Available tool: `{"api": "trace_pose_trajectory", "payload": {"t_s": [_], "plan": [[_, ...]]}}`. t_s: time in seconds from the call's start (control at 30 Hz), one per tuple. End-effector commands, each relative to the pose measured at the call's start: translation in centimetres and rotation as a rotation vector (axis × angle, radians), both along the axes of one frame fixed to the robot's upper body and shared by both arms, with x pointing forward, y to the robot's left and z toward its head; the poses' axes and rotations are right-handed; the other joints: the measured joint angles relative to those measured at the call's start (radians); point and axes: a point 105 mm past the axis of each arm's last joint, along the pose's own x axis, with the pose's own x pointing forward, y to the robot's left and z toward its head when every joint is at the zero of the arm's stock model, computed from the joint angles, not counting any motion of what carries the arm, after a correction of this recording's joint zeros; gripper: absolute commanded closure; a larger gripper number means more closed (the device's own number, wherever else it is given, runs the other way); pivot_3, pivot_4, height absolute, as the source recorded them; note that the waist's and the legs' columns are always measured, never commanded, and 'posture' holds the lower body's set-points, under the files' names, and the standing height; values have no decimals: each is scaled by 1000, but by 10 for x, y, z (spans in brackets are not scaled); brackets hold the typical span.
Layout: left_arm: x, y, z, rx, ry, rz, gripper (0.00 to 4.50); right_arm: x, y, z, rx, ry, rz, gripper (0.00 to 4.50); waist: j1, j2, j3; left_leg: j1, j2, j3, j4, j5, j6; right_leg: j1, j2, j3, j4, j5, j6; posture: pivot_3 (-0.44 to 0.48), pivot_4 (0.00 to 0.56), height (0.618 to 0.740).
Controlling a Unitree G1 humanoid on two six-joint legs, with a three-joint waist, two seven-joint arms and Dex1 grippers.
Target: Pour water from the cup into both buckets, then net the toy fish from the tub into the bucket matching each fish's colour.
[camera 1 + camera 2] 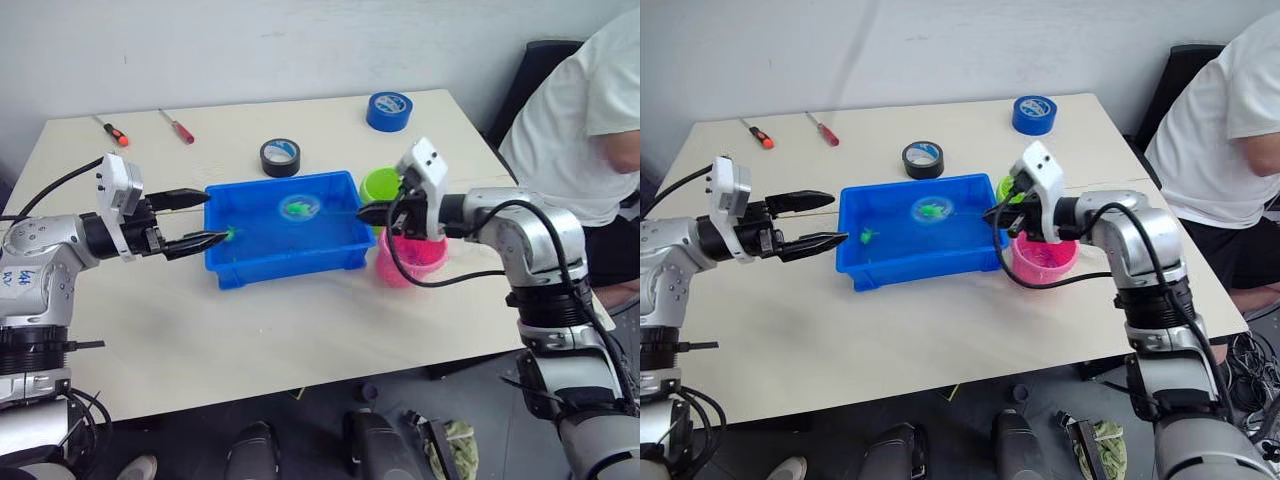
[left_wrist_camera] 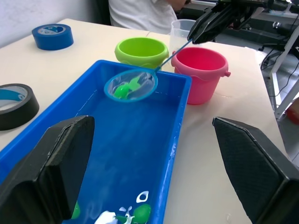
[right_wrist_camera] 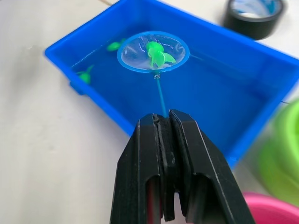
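Observation:
The blue tub (image 1: 285,268) holds water in the middle of the table. My right gripper (image 1: 372,213) is shut on the thin handle of the net (image 1: 300,207). The hoop hangs over the tub's middle with a green toy fish (image 3: 156,52) in its mesh. Two more green fish (image 3: 113,45) (image 3: 85,76) float near the tub's left end. My left gripper (image 1: 218,216) is open at that end and holds nothing. The lime green bucket (image 1: 378,185) and the pink bucket (image 1: 410,262) stand right of the tub, under my right arm. The clear cup (image 2: 180,29) stands to the right of them.
A black tape roll (image 1: 280,157) lies behind the tub and a blue tape roll (image 1: 389,111) at the back right. Two screwdrivers (image 1: 112,130) (image 1: 178,126) lie at the back left. A person in a white shirt (image 1: 590,110) sits at the table's right side.

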Motion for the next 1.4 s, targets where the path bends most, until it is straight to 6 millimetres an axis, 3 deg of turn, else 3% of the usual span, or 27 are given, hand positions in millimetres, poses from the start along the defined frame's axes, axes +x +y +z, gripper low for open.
{"api": "trace_pose_trajectory", "payload": {"t_s": [0.03,0.17,0.33,0.53,0.63,0.93,1.17,1.4], "plan": [[3,-2,11,3,-54,-11,83,6,-24,30,15,-108,-63,4500,0,0,0,0,0,0,0,0,0,0,0,0,0,0,0,0,150,731],[8,-4,13,4,-64,-20,83,16,-59,39,-8,-159,-177,4500,0,0,0,0,0,0,0,0,0,0,0,0,-1,0,0,0,150,731],[12,-7,14,4,-67,-31,83,23,-84,45,-38,-204,-273,4500,-5,0,0,0,0,1,-1,0,0,-1,0,1,-1,0,0,0,150,731],[16,-8,15,2,-71,-43,83,23,-110,40,-276,-329,-332,4500,-1,1,0,0,0,1,-1,1,-2,-1,0,1,-1,0,0,0,150,731],[17,-8,15,2,-72,-47,83,19,-110,38,-408,-410,-300,4500,-2,1,0,0,0,1,-1,1,-2,-1,0,1,-2,0,0,0,150,731],[21,-10,14,3,-66,-61,83,4,-82,19,-792,-682,-132,4500,-1,1,1,0,0,2,-1,2,-4,-1,0,2,-1,0,0,0,150,731],[21,-10,13,4,-63,-67,83,5,-79,19,-1031,-877,-80,4500,-1,1,1,0,0,2,0,2,-4,-1,0,2,-1,0,0,0,150,731],[19,-8,12,4,-60,-69,83,5,-78,19,-1051,-921,-69,4500,-2,1,1,0,0,2,0,2,-4,-1,0,2,-1,0,0,0,150,731]]}}
